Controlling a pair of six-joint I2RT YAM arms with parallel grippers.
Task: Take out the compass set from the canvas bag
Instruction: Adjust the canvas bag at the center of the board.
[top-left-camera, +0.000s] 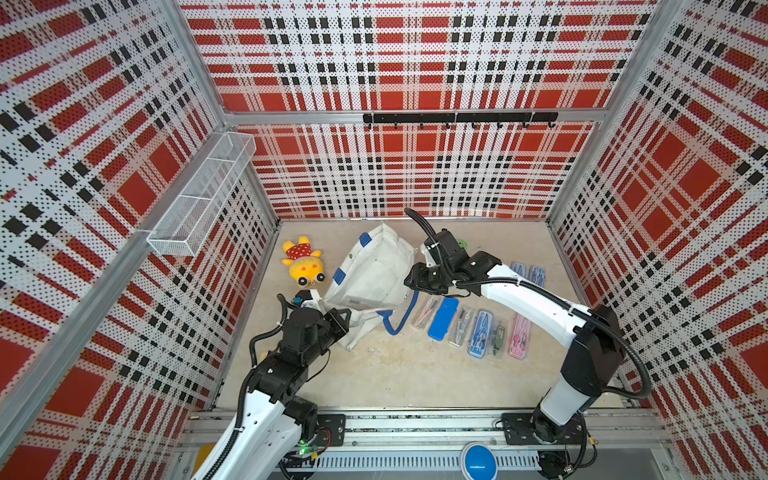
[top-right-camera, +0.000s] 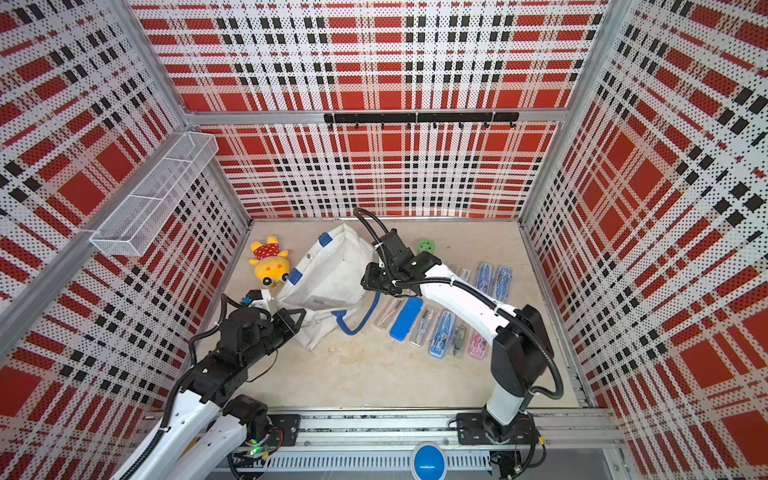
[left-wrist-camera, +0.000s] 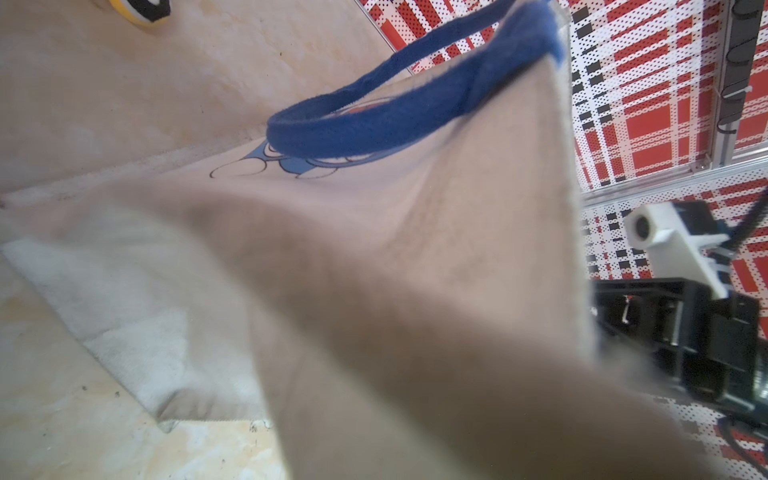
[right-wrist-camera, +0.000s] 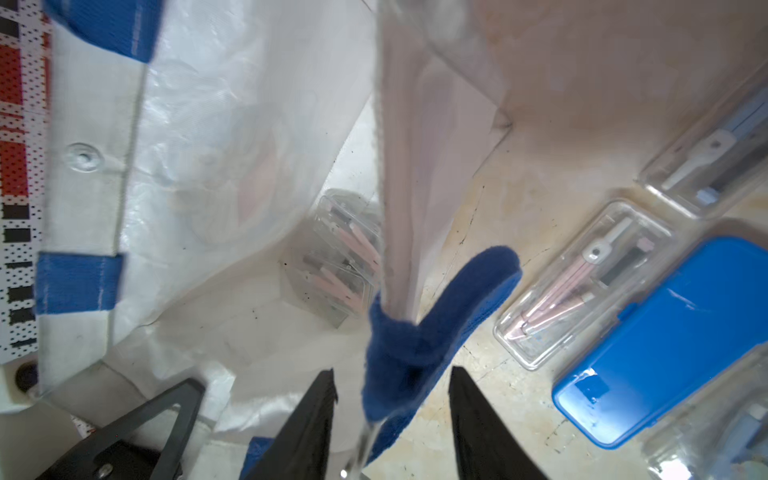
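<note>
The white canvas bag (top-left-camera: 374, 270) (top-right-camera: 328, 270) lies mid-table with its mouth held apart. My left gripper (top-left-camera: 347, 318) (top-right-camera: 301, 318) is at the near rim. In the left wrist view the cloth (left-wrist-camera: 415, 291) tents up to the jaws and hides them, a blue strap (left-wrist-camera: 374, 124) beyond. My right gripper (top-left-camera: 409, 282) (right-wrist-camera: 392, 370) stands open astride the right rim and its blue strap (right-wrist-camera: 436, 324), with gaps either side. Deep inside the bag lies a clear compass set (right-wrist-camera: 343, 257) with pink parts.
Several compass cases lie in a row right of the bag, among them a solid blue one (top-left-camera: 444, 318) (right-wrist-camera: 665, 345) and a pink one (top-left-camera: 519, 336); two more (top-left-camera: 530, 272) lie behind the right arm. A yellow plush toy (top-left-camera: 301, 262) sits left of the bag. A wire basket (top-left-camera: 203, 195) hangs on the left wall.
</note>
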